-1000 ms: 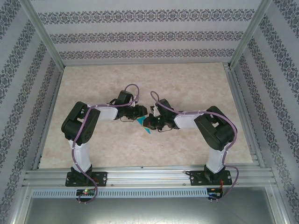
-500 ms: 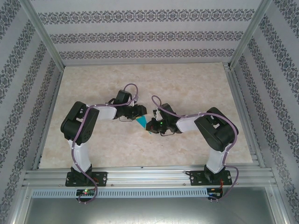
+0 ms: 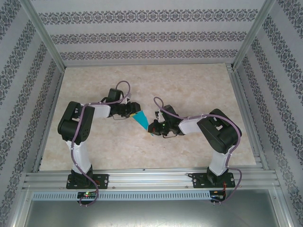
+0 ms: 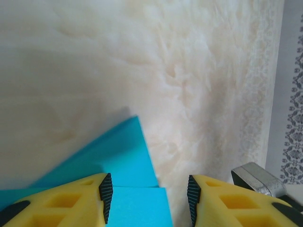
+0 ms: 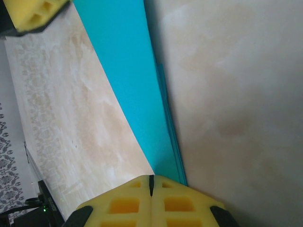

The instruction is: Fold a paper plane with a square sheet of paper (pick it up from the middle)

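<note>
marble-patterned tabletop (image 3: 189,85) carries everything, near its middle. teal paper plane (image 3: 141,121) lies flat there as a narrow wedge, running from 11 o'clock down to 5 o'clock between the two arms. left hand (image 4: 147,189) sits at the wide 11 o'clock end, fingers parted and released, with the paper showing flat in the gap, so it grips nothing. right hand (image 5: 151,183) is clenched tight at the pointed 5 o'clock tip, likely pinning it so the folds hold; whether paper is nipped between the fingers i cannot tell.
</note>
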Controlling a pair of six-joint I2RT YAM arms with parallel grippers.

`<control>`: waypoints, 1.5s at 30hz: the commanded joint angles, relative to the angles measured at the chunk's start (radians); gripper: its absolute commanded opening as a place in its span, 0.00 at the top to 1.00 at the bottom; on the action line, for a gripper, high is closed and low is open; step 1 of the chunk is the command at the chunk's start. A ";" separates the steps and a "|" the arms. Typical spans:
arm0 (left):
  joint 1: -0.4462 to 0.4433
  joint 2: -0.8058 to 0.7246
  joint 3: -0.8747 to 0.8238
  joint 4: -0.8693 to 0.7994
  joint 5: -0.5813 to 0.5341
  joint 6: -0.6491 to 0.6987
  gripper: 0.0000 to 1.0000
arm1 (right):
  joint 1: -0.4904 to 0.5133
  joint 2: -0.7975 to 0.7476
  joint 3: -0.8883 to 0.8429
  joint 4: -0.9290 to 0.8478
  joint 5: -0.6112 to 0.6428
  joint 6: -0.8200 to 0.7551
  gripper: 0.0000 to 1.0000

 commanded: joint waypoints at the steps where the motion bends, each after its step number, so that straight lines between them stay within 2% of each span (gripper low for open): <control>1: 0.057 0.022 0.016 -0.051 -0.037 0.079 0.51 | 0.014 0.023 -0.047 -0.160 -0.003 -0.009 1.00; 6: 0.098 -0.020 0.025 -0.076 -0.018 0.075 0.50 | 0.021 0.022 -0.055 -0.100 -0.014 0.036 1.00; 9: 0.097 -0.102 0.024 -0.129 -0.036 0.072 0.50 | 0.042 -0.004 -0.070 -0.061 0.030 0.100 1.00; 11: 0.094 -0.161 0.033 -0.191 -0.068 0.065 0.50 | 0.070 -0.026 -0.098 -0.011 0.088 0.195 1.00; 13: 0.085 -0.235 0.017 -0.232 -0.120 0.057 0.49 | 0.118 -0.041 -0.137 0.102 0.150 0.314 1.00; 15: 0.069 -0.304 0.019 -0.348 -0.210 0.057 0.47 | 0.170 -0.063 -0.182 0.254 0.213 0.406 0.98; 18: 0.000 -0.384 0.021 -0.488 -0.308 0.057 0.46 | 0.182 -0.132 -0.205 0.388 0.212 0.409 0.89; 21: -0.125 -0.395 0.076 -0.692 -0.517 0.057 0.45 | 0.142 -0.258 -0.195 0.233 0.229 0.303 0.82; 23: -0.210 -0.372 0.113 -0.781 -0.601 0.023 0.45 | 0.107 -0.334 -0.187 0.042 0.286 0.215 0.81; 25: -0.294 -0.338 0.147 -0.840 -0.672 -0.027 0.44 | 0.068 -0.399 -0.191 -0.102 0.346 0.130 0.74; 28: -0.381 -0.275 0.220 -0.912 -0.753 -0.083 0.41 | 0.001 -0.438 -0.200 -0.181 0.330 0.061 0.72; 31: -0.432 -0.223 0.283 -0.993 -0.816 -0.113 0.40 | -0.032 -0.448 -0.212 -0.166 0.281 0.041 0.68; 35: -0.444 -0.228 0.287 -1.023 -0.877 -0.143 0.38 | -0.017 -0.409 -0.182 -0.114 0.203 -0.005 0.62; 43: -0.421 -0.206 0.258 -0.979 -0.831 -0.129 0.36 | 0.017 -0.268 -0.101 -0.040 0.110 -0.032 0.58; 45: -0.398 -0.203 0.229 -0.941 -0.787 -0.132 0.36 | 0.025 -0.238 -0.083 -0.041 0.103 -0.040 0.56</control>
